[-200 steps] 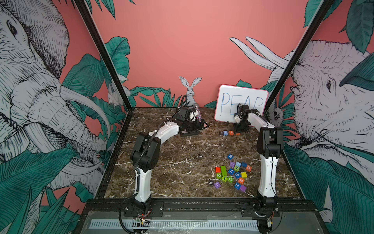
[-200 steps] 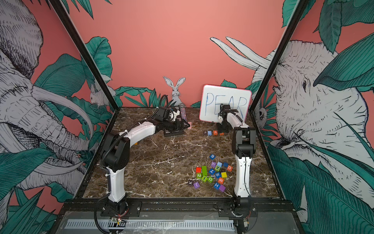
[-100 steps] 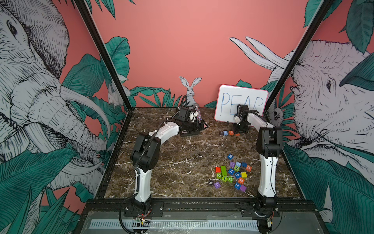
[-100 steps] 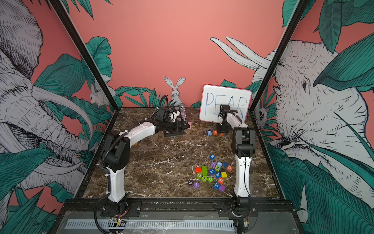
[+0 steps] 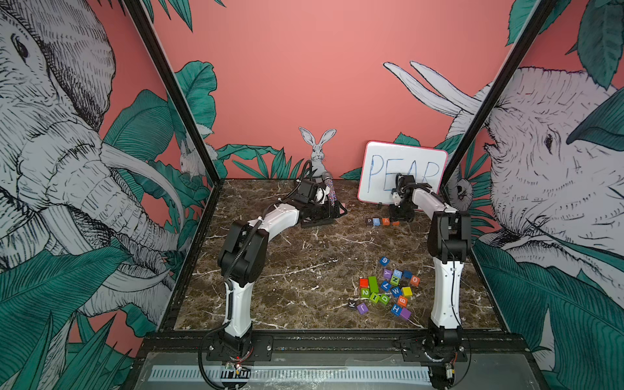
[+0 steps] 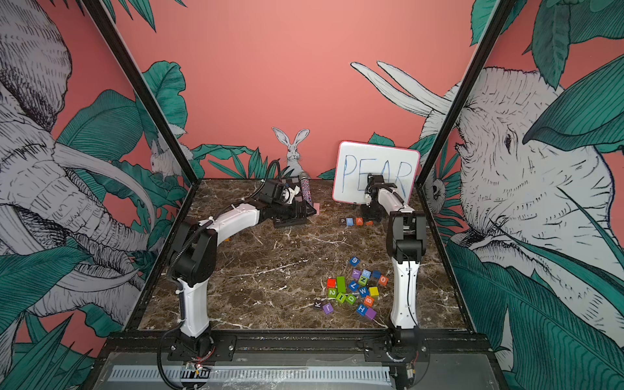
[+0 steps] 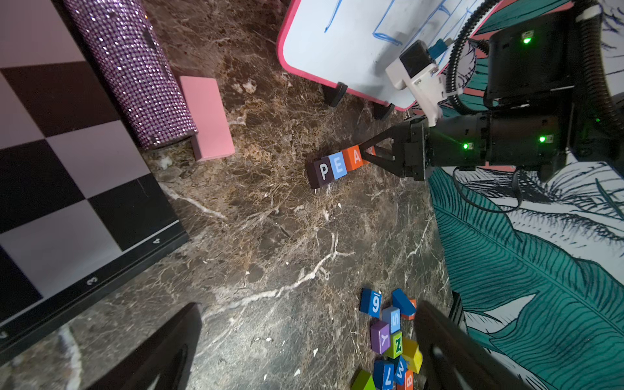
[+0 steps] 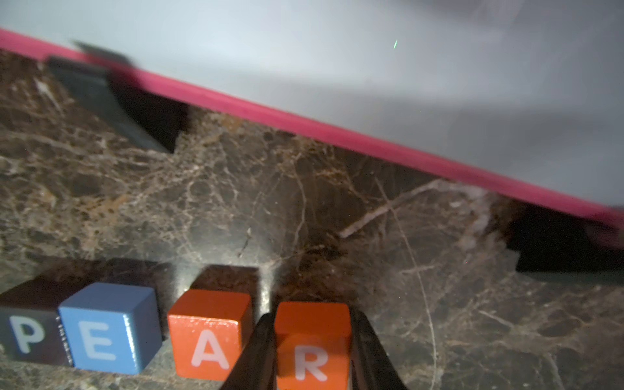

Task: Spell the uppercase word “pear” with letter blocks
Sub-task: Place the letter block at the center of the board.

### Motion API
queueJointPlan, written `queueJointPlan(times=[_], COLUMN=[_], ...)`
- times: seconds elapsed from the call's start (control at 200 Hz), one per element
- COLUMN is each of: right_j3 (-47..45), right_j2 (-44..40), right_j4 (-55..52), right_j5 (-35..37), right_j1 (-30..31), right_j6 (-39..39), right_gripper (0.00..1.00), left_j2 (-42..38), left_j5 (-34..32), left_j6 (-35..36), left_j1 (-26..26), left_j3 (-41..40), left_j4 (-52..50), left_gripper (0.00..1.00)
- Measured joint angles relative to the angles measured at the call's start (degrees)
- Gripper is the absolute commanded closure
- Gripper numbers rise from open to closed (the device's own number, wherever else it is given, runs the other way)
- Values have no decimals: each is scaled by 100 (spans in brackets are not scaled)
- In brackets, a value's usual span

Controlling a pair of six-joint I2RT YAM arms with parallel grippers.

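The right jaws were clamped on the orange R block (image 8: 312, 344), at the 3 o'clock end of the row black P (image 8: 30, 337), blue E (image 8: 104, 331), orange A (image 8: 209, 337), toward 1 o'clock on the desk (image 5: 304, 270), before the whiteboard (image 5: 374, 194). The left jaws stood apart, empty.

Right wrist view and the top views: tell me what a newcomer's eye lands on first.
The right gripper clamps the orange R block beside the A block, after the E block and P block, before the whiteboard reading PEAR. A bright heap of spare blocks lies beside the right arm.
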Motion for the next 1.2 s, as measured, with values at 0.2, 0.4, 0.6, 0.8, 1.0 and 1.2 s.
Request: queueJointPlan(times=[0.2,0.4,0.6,0.8,1.0,1.2], right_j3=[0,0,0,0,0,-2], right_j2=[0,0,0,0,-4,-136], right_j4=[11,31,57,72,61,17], right_j5=[4,7,7,9,35,129], right_j1=[0,0,0,0,4,44], right_j6=[57,85,109,122,122,120], right_gripper=[69,65,61,59,58,57], left_j2=[-2,-2,-11,-15,-24,-262], left_j5=[-2,-2,0,0,-2,-37], left_j6=[0,-2,-2,-2,-4,-4], left_j1=[2,4,4,4,4,4], left_j3=[0,-13,-79,-138,-210,-577], left_j4=[0,0,2,7,15,155], left_gripper=[1,1,1,1,1,1])
